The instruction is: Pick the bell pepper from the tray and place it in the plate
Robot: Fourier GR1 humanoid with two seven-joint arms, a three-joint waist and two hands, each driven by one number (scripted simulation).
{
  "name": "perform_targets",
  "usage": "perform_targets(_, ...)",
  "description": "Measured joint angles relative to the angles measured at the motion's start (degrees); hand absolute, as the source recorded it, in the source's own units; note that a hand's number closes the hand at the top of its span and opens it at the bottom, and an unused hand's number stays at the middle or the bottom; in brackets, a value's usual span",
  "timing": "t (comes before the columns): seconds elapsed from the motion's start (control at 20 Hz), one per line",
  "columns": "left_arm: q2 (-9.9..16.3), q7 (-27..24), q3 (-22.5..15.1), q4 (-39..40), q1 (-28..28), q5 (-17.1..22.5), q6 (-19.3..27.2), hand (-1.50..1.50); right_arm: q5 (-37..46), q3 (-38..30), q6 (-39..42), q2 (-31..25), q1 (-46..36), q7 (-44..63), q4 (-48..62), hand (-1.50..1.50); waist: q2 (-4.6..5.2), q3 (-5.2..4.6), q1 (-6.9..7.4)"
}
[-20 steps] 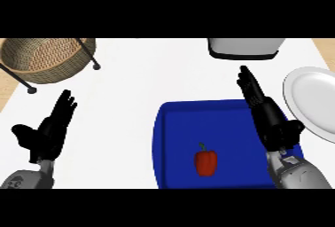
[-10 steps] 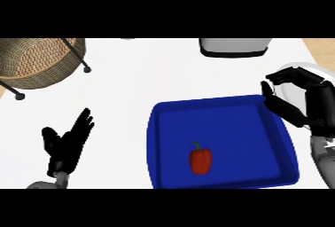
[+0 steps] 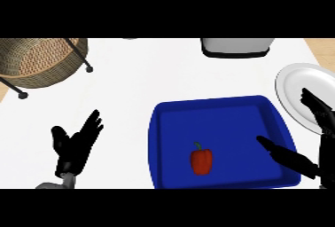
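Observation:
A red bell pepper point(image 3: 201, 161) with a green stem lies in the lower middle of the blue tray point(image 3: 171, 133). The white plate point(image 3: 294, 91) sits just past the tray's right rim, partly cut off by the view's edge. My right hand point(image 3: 313, 146) is at the tray's right side, open, thumb point(image 3: 286, 155) reaching over the tray floor to the right of the pepper and fingers point(image 3: 317, 106) over the plate's lower edge; it touches nothing I can see. My left hand point(image 3: 76, 147) rests open on the counter at lower left, fingers up.
A wicker basket point(image 3: 36, 60) on a black wire stand occupies the far left corner. A white and black appliance point(image 3: 235, 46) stands at the far edge, right of centre. White counter point(image 3: 144, 80) stretches between basket and tray.
My right hand has come down and spread open beside the tray, its thumb now over the tray floor near the pepper. The view has shifted; the left hand has moved a little to the right.

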Motion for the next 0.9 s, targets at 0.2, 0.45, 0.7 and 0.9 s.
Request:
perform_targets(0.2, -0.63, 1.26, -0.32, -0.68, -0.06, -0.50, 0.41, 0.00, 4.30, 2.02, 4.42, -5.41, 3.26, 6.92, -4.38, -1.50, -0.01, -0.10, 0.20)
perform_targets(0.45, -1.22, 1.48, -0.81, -0.90, -0.03, -1.18, 0.60, 0.00, 9.42, 6.57, 12.95, -12.55, 3.33, 18.79, -8.14, -1.50, 0.08, -0.17, 0.66)
perform_targets(0.7, -1.63, 2.37, -0.68, -1.02, -0.43, -1.69, 0.57, 0.00, 16.15, 12.98, 19.20, -13.27, -0.78, 33.96, -13.15, -1.50, 0.10, -0.14, 0.96)
perform_targets(0.9, -2.08, 3.12, -0.92, -2.46, 0.36, -2.62, 0.81, 0.00, 21.90, 18.81, 23.00, -9.24, -6.01, 43.00, -11.93, -1.50, 0.13, -0.11, 1.16)
